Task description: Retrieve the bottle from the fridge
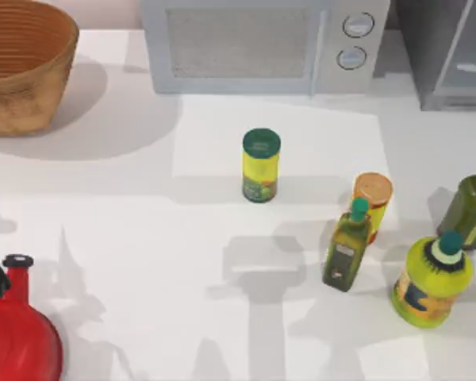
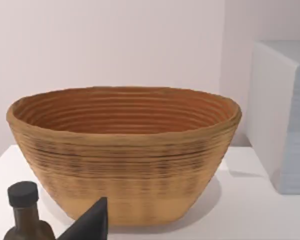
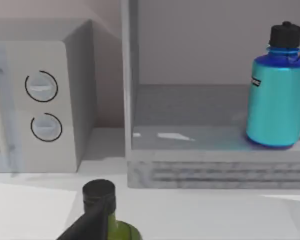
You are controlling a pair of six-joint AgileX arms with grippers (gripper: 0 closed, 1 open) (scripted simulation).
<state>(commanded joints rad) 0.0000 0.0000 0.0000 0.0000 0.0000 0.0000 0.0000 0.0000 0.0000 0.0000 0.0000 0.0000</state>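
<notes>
The bottle (image 3: 277, 87), blue with a teal-tinged body and a black cap, stands upright inside the fridge (image 3: 190, 170) on its grey floor. In the top view the fridge (image 1: 428, 48) is the dark grey box at the back right, with a pale glassy panel beside it. A dark part of my right gripper (image 3: 87, 225) shows close to the camera, in front of a black-capped green bottle (image 3: 102, 200) and well short of the fridge. My left gripper (image 2: 90, 222) shows as a dark tip facing a woven basket (image 2: 125, 150).
A light grey microwave (image 1: 254, 48) stands left of the fridge and the basket (image 1: 24, 63) at the back left. A yellow-green can (image 1: 260, 165) stands near the middle; an orange-topped can (image 1: 373, 194), two teal-capped bottles (image 1: 347, 250) (image 1: 432, 278) and a dark green bottle (image 1: 472, 206) crowd the right. A red vessel (image 1: 16, 333) sits front left.
</notes>
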